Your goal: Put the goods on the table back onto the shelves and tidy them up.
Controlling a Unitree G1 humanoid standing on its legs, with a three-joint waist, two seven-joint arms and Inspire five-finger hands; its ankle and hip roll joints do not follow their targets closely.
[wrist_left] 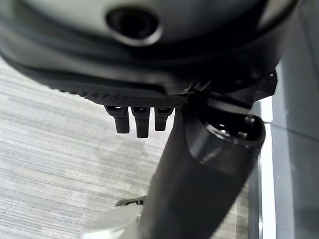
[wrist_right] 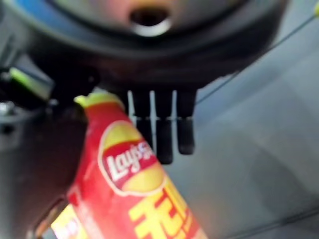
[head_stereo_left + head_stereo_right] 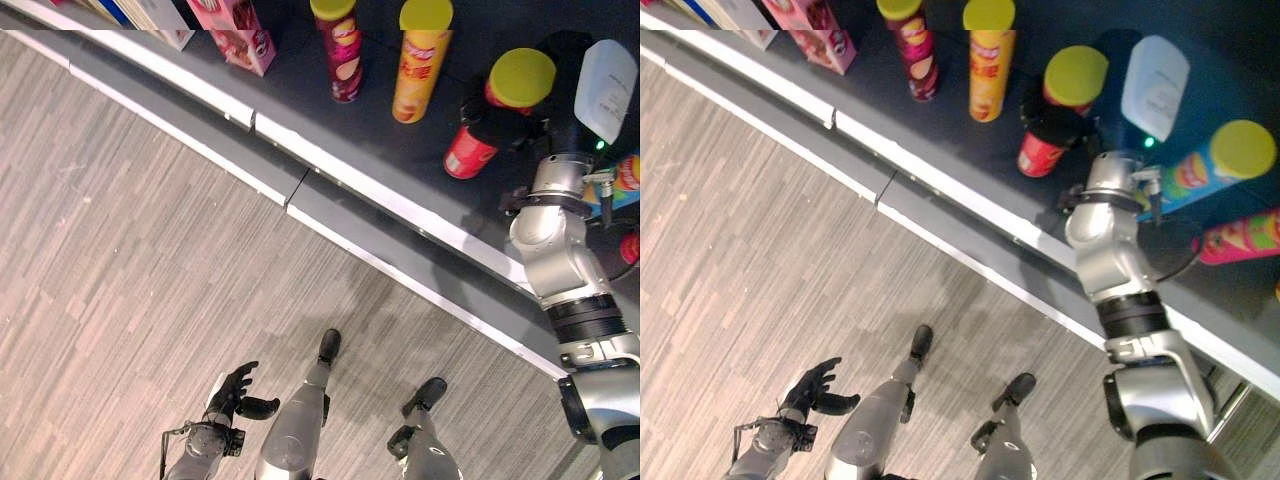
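Note:
A red chip can (image 3: pixel 466 152) with a yellow-green lid (image 3: pixel 521 77) is upright over the dark shelf board (image 3: pixel 300 90). My right hand (image 3: pixel 500 126) is shut round its middle. In the right wrist view the red can (image 2: pixel 124 184) lies against the palm beside the fingers (image 2: pixel 164 132). My left hand (image 3: pixel 236 388) hangs low over the wooden floor, open and holding nothing; its fingers (image 1: pixel 135 122) look relaxed in the left wrist view.
On the shelf stand a maroon can (image 3: pixel 341 50), an orange-yellow can (image 3: pixel 421 65) and a pink box (image 3: pixel 242 35). A blue-green can (image 3: pixel 1210 165) and a pink can (image 3: pixel 1240 235) stand right of my arm. A white-edged ledge (image 3: pixel 350 185) borders the floor.

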